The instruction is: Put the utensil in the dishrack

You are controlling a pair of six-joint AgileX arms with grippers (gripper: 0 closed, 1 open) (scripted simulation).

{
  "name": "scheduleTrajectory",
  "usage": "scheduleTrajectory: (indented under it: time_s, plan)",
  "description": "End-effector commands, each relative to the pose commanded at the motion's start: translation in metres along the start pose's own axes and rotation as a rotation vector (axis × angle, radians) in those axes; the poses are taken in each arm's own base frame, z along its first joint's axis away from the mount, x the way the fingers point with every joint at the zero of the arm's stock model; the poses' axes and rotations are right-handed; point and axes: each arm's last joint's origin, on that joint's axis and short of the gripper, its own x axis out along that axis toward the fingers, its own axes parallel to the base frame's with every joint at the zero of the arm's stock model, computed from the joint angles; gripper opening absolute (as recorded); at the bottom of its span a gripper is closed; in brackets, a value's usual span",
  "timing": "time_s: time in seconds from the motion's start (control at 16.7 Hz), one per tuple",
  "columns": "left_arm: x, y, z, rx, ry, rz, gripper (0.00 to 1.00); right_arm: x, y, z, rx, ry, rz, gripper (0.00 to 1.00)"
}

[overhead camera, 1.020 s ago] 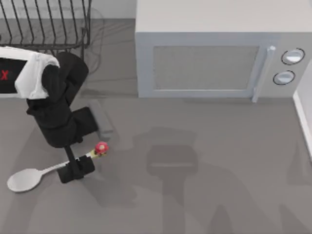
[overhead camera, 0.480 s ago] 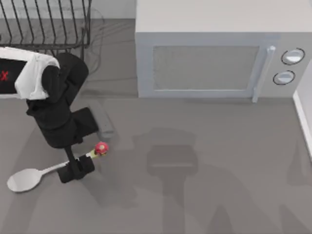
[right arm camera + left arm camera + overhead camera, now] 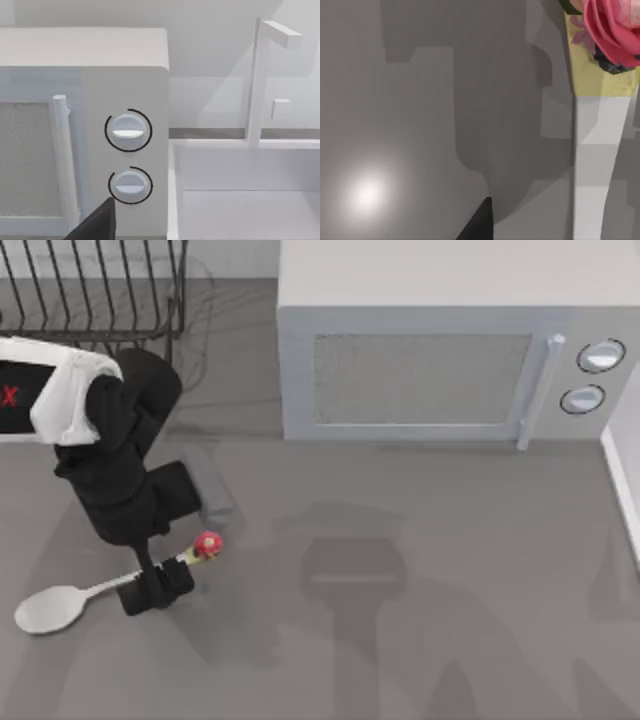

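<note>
The utensil, a white spoon (image 3: 50,608), lies flat on the grey table at the front left, its red-and-yellow knob (image 3: 207,544) pointing right. My left gripper (image 3: 155,588) is down over the middle of the thin handle, between bowl and knob. In the left wrist view the handle (image 3: 600,165) and the knob (image 3: 612,30) are very close, and one dark fingertip (image 3: 479,222) stands apart from the handle, so the gripper is open. The black wire dishrack (image 3: 95,290) stands at the back left, behind the left arm. A dark part of my right gripper (image 3: 95,225) faces the microwave's dials.
A grey microwave (image 3: 450,350) with its door closed takes up the back middle and right. A white sink basin with a tap (image 3: 260,80) lies beyond the microwave at the far right. Bare table stretches across the front middle and right.
Almost nothing differs. My left gripper has shifted very slightly over the handle, and the spoon lies where it was.
</note>
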Motion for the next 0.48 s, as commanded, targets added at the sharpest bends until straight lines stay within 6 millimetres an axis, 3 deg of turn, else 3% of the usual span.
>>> scheduleTrajectory:
  time_s: [0.18,0.24,0.48]
  plan:
    - [0.0,0.0,0.0,0.0,0.0,0.0,0.0,0.0,0.0,0.0,0.0,0.0,0.0,1.0]
    - [-0.022,-0.001,-0.001,-0.009,-0.027,0.0,0.0,0.0,0.0,0.0,0.0,0.0,0.0,1.0]
    - [-0.039,0.004,0.006,0.0,-0.032,0.005,0.0,0.0,0.0,0.0,0.0,0.0,0.0,1.0]
